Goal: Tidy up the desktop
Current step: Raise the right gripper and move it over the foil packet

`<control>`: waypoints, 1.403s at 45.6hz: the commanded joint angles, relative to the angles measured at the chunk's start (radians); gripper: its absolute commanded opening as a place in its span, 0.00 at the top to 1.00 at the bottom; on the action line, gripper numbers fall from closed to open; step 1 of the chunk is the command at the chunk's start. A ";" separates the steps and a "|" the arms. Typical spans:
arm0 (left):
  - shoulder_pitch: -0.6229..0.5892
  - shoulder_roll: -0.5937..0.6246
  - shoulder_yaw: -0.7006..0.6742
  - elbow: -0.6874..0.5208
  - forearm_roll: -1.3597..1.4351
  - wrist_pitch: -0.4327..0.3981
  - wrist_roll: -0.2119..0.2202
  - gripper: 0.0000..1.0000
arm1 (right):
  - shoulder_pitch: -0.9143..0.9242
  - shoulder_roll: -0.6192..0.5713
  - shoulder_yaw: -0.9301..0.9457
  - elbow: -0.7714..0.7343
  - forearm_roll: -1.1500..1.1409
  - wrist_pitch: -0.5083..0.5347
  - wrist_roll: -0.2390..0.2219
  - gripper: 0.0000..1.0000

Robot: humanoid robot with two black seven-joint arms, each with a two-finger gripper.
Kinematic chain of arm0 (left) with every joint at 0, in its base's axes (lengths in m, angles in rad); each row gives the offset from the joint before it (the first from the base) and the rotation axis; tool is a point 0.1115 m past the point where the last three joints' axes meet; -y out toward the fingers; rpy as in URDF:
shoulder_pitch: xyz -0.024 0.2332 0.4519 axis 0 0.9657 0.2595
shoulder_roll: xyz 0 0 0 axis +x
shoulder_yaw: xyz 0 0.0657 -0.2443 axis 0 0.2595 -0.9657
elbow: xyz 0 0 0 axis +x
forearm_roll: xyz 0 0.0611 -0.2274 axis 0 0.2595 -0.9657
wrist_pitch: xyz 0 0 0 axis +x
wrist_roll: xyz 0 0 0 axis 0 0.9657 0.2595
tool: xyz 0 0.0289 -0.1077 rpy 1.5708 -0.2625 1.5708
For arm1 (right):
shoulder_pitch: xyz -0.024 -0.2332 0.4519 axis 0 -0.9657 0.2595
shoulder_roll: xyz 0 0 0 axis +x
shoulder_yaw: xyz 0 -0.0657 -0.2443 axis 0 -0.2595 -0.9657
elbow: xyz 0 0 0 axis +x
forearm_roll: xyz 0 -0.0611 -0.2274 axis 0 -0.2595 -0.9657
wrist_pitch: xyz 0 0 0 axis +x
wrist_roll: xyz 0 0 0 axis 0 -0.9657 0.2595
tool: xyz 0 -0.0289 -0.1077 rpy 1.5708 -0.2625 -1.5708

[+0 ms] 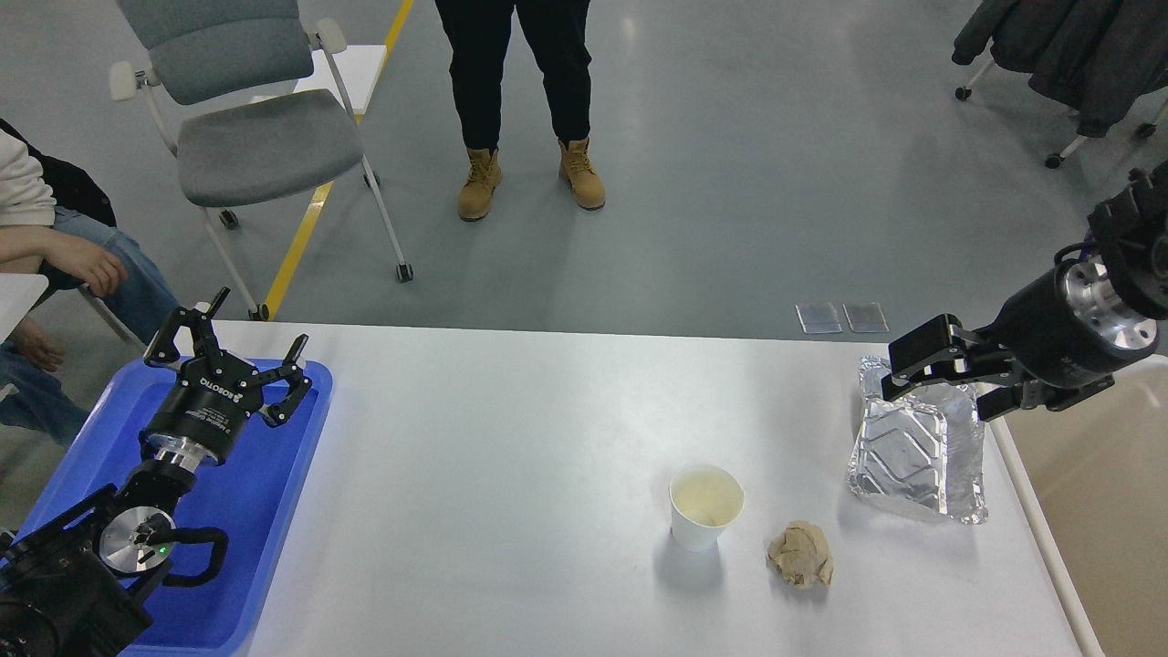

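Note:
The white desktop carries a white paper cup, a crumpled brown paper ball just right of the cup, and a crinkled foil tray at the right end. My right gripper reaches in from the right and hovers over the foil tray's far edge, its fingers apart and holding nothing. My left gripper is open and empty above the far end of the blue plastic tray at the left.
A cream-coloured bin stands off the table's right end, under my right arm. Beyond the far edge are a grey chair, a standing person and a seated person at the left.

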 commanded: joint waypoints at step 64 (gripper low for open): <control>0.000 -0.001 0.002 0.000 0.000 0.000 0.000 0.01 | -0.176 0.210 0.097 -0.033 0.101 -0.203 -0.032 0.00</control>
